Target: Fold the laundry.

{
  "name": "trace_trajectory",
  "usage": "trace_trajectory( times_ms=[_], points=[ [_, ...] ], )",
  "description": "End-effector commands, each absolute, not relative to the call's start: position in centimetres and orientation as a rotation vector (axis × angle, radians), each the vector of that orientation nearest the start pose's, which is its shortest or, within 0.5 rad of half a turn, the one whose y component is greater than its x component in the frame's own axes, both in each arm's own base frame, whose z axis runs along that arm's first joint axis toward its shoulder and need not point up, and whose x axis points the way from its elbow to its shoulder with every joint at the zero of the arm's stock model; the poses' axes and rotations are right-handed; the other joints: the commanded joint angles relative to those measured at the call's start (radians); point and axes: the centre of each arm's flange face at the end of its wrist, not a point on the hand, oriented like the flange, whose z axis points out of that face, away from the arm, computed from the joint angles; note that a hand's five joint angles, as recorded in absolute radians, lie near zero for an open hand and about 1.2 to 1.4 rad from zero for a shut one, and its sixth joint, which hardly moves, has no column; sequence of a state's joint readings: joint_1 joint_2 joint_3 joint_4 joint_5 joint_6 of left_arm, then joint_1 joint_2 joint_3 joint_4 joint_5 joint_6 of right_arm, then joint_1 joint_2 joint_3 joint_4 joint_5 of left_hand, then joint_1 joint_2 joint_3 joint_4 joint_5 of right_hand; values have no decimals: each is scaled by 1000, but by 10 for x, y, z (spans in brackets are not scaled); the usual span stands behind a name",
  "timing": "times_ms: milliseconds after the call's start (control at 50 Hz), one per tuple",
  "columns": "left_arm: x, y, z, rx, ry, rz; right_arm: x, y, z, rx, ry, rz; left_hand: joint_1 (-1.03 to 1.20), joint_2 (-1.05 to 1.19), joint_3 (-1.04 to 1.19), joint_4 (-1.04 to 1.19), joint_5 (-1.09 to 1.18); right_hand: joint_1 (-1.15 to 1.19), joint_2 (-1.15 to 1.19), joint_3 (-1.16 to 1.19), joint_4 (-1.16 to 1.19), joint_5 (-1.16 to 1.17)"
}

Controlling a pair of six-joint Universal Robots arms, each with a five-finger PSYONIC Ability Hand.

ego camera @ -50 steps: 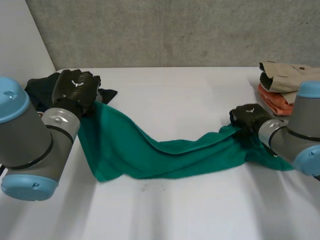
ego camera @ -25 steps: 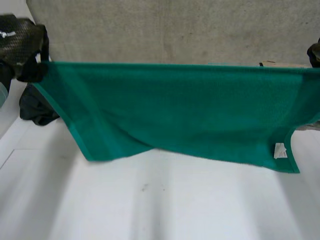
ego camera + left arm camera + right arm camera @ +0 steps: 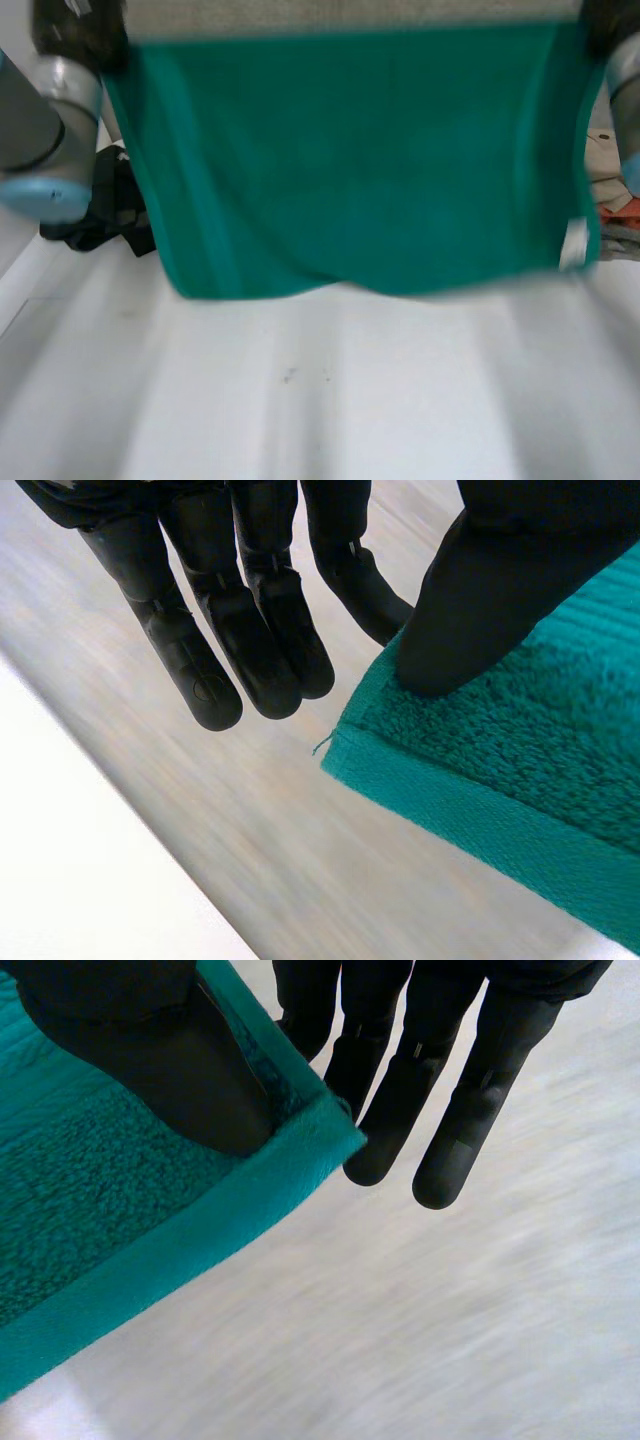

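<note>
Table (image 3: 320,400), near side: the green towel (image 3: 360,160) hangs spread above it, hem low, no fold made yet. The left robot hand (image 3: 480,590) pinches one top corner under its thumb; the right robot hand (image 3: 150,1070) pinches the other. Beyond: dark garment (image 3: 105,215) unfolded; stacked clothes (image 3: 615,212) apparently done. Judged early-stage.

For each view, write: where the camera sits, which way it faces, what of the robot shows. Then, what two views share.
Head view: between and behind the arms, looking down at the table; left arm and right arm show, flanking the towel.
Left wrist view: on the left wrist, looking along the left hand, pinching a towel corner.
Right wrist view: on the right wrist, along the right hand, pinching another corner.
Shared: the towel.
</note>
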State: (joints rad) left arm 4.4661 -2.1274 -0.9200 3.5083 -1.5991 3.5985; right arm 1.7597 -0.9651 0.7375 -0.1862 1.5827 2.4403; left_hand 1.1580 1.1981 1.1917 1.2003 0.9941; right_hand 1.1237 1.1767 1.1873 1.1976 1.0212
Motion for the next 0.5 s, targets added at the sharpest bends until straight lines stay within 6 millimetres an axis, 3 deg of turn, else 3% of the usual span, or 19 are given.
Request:
trace_trajectory(
  times_ms=[20, 120, 260, 280, 440, 500],
  points=[
    [-238, -413, 398, 350, 1054, -2724, 216, -432, 404, -560, 1365, -3222, 238, 198, 205, 196, 228, 273, 220, 209, 199, 200],
    [-237, -416, 369, 414, 1220, -2650, 222, -433, 368, -704, 1547, -3050, 238, 198, 205, 196, 228, 273, 220, 209, 199, 200],
    [-242, -410, 302, 583, 1456, -2538, 222, -432, 304, -828, 1805, -2790, 238, 198, 205, 196, 228, 273, 220, 209, 199, 200],
    [-244, -408, 295, 605, 1479, -2529, 223, -432, 286, -853, 1863, -2732, 238, 198, 205, 196, 228, 273, 220, 209, 199, 200],
    [-247, -379, 221, 796, 1759, -2327, 224, -420, 203, -1016, 2172, -2347, 238, 198, 205, 196, 228, 273, 220, 209, 199, 200],
    [-246, -363, 201, 885, 1831, -2210, 221, -408, 189, -1059, 2259, -2227, 238, 198, 205, 196, 228, 273, 220, 209, 199, 200]
  ],
)
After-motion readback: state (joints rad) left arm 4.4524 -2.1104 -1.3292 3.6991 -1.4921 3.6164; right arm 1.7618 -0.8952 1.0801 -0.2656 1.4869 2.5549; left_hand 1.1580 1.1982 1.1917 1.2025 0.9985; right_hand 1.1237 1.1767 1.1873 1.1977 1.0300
